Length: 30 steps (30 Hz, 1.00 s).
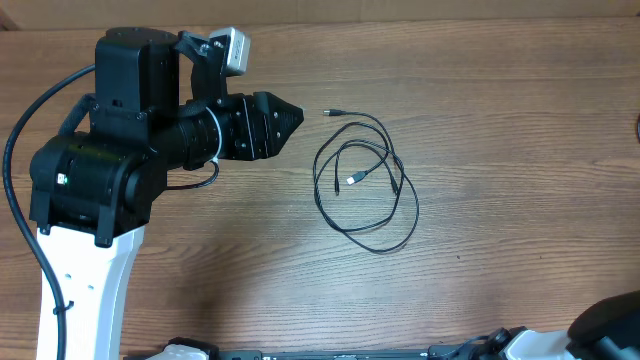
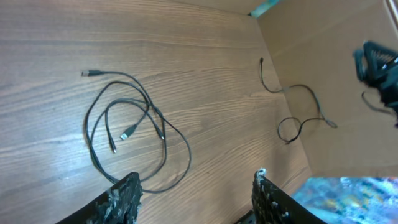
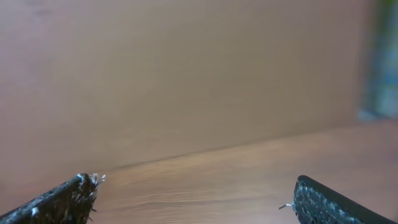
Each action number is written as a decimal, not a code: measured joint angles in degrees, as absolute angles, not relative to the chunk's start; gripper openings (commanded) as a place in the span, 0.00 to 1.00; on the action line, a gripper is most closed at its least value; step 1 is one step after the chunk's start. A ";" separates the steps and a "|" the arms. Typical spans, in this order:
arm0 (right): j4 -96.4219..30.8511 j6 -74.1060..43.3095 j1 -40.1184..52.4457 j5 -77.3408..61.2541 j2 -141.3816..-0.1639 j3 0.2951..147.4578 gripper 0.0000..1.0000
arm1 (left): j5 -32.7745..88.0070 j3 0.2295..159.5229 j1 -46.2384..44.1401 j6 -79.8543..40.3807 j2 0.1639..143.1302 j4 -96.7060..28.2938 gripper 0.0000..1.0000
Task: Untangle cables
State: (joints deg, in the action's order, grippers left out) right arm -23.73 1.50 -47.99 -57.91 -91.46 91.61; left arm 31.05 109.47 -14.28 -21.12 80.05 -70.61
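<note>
Cables point(image 1: 356, 178) lie looped together mid-frame in the overhead view, long axis running top to bottom, near the right of the left gripper point(image 1: 297, 116), which is partly open and empty. Right gripper point(image 3: 196, 183), spread wider and empty, looks farther off.

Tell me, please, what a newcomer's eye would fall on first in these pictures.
The tangle of black cables in the middle of the wooden table draws the eye first. Next comes the bulky left arm at its left side, the left gripper open and pointing toward the cables.
</note>
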 measured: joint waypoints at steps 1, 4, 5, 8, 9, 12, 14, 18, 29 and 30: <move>-23.79 1.50 -46.59 -58.67 -90.91 91.61 1.00 | 31.05 109.47 -14.28 -20.49 80.07 -70.63 0.57; -25.91 1.50 -41.39 -59.55 -89.10 91.61 1.00 | 31.07 109.47 -14.28 -19.31 80.07 -70.74 0.57; -27.20 1.56 -39.33 -59.48 -88.42 91.61 1.00 | 31.20 109.47 -14.28 -18.98 80.07 -70.72 0.57; -33.23 1.61 -33.06 -56.58 -86.48 91.61 1.00 | 32.18 109.47 -14.28 -18.00 80.05 -70.76 0.57; -34.96 1.76 -31.59 -55.55 -86.06 91.61 1.00 | 32.60 109.47 -14.28 -17.58 80.07 -70.76 0.57; -42.87 3.79 -26.33 -50.48 -84.95 91.61 1.00 | 33.65 109.51 -14.28 -15.53 80.07 -71.33 0.56; -47.24 5.43 -23.22 -47.42 -84.75 91.61 1.00 | 34.02 109.51 -14.28 -13.23 80.05 -72.47 0.52; -54.46 7.60 -17.87 -42.41 -84.75 91.61 1.00 | 34.20 109.51 -14.28 -8.82 80.05 -75.13 0.46; -74.13 8.34 -12.23 -34.59 -83.64 91.61 1.00 | 27.94 109.56 -18.92 -5.80 78.00 -81.93 0.40; -76.36 8.16 -12.23 -34.06 -83.35 91.61 1.00 | 26.57 109.56 -20.25 -6.04 77.32 -82.17 0.40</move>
